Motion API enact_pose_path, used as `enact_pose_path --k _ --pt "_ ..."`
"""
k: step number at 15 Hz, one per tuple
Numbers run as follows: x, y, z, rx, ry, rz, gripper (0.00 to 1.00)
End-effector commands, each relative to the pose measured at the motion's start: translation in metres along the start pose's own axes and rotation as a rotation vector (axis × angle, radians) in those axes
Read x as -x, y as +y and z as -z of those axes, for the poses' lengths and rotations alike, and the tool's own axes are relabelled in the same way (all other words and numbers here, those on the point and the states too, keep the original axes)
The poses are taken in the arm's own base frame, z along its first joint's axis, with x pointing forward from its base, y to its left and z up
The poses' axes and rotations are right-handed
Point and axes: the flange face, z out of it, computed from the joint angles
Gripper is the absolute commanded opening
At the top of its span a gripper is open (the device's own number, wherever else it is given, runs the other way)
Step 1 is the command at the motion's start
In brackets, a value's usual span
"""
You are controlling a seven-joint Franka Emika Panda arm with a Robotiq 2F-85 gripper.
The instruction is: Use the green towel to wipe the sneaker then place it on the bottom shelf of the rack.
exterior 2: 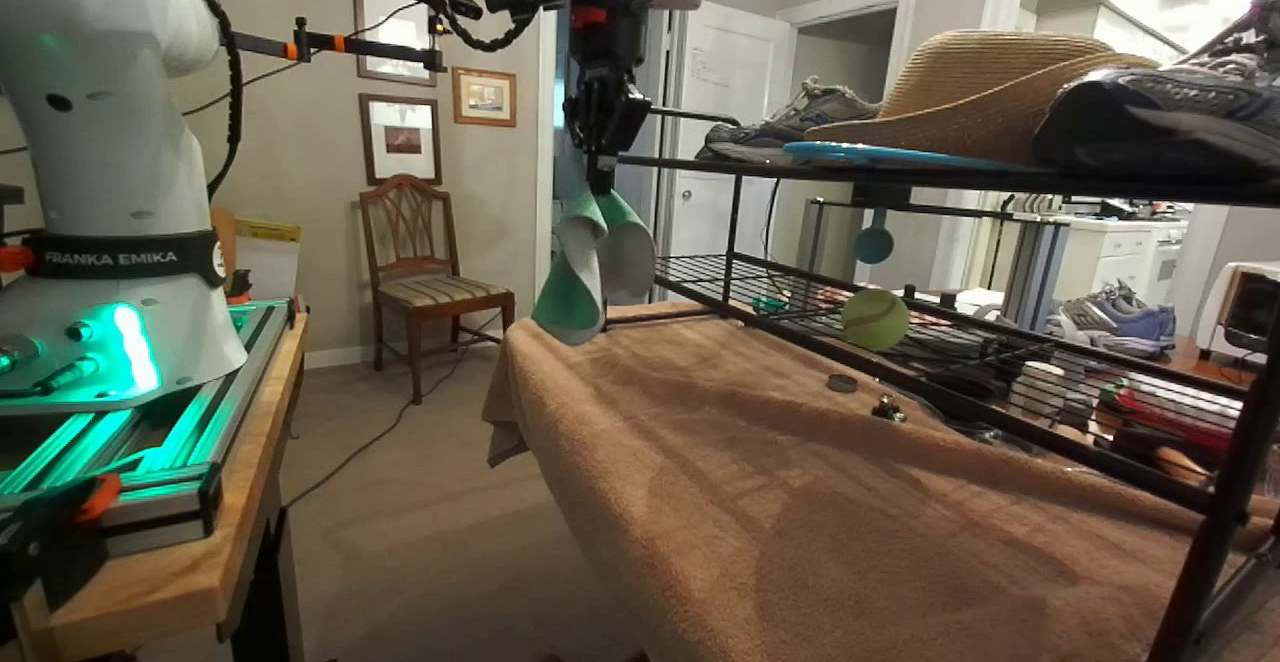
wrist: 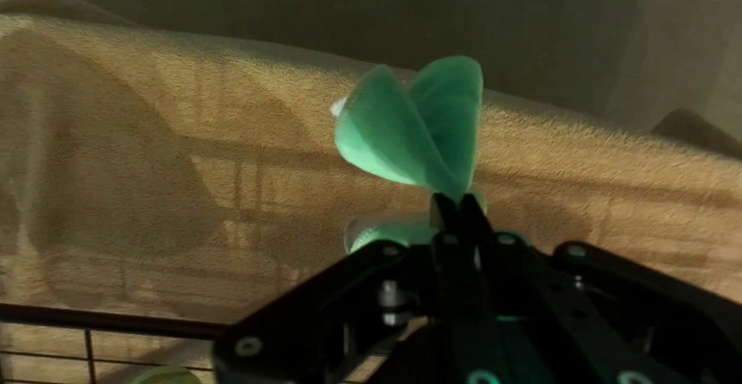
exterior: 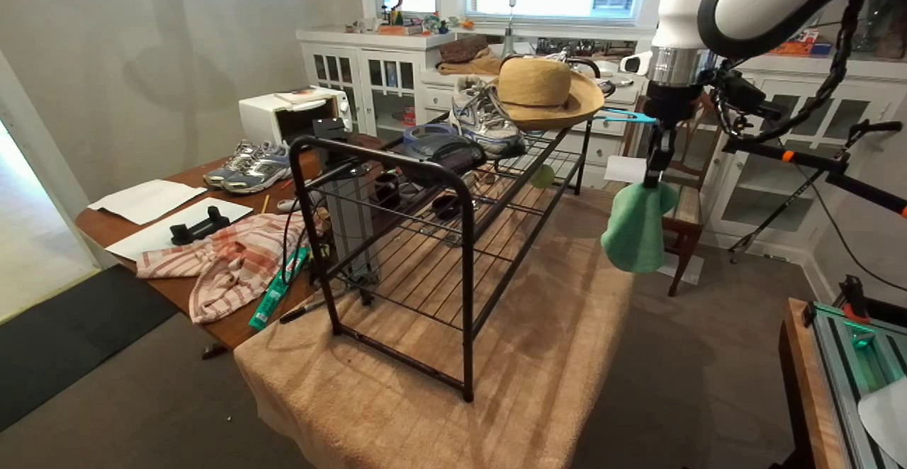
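Note:
The green towel [exterior: 635,232] hangs in loose folds from my gripper [exterior: 653,183], whose fingertips are pinched together on it. In the wrist view, the towel [wrist: 385,129] fans out beyond the fingers [wrist: 472,216]. Beside the long side of the black wire rack [exterior: 468,292], towel and gripper hang in the air, apart from it. A dark sneaker [exterior 2: 1160,117] rests on the rack's top shelf, right of the straw hat in an exterior view. Below runs the bottom shelf [exterior 2: 960,404], a wire grid with a tennis ball [exterior 2: 875,320] seen at it.
On the top shelf are the straw hat [exterior: 535,86], a lighter sneaker [exterior: 489,125] and a blue disc [exterior 2: 900,154]. A tan cloth [exterior 2: 800,502] covers the table under the rack. A wooden chair [exterior 2: 440,292] stands behind. More shoes [exterior: 251,168] sit on a side table.

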Motion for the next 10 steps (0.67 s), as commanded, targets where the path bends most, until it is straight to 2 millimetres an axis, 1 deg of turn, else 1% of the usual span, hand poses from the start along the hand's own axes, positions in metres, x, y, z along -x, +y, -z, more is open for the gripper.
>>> enact_pose_path --k 1,2,3,4,5,8,10 --pt "0.008 0.004 -0.02 0.072 0.146 -0.117 0.01" --pt "0.0 0.01 -0.025 0.095 0.196 -0.147 0.01" --pt "-0.003 0.013 -0.026 0.114 0.245 -0.183 0.01" --pt "-0.012 0.02 -0.027 0.133 0.298 -0.216 0.01" --pt "-0.017 0.022 -0.027 0.151 0.343 -0.253 0.01" --pt "-0.04 0.034 -0.03 0.228 0.494 -0.286 0.01" --pt "-0.048 0.046 -0.03 0.272 0.54 -0.28 0.01"
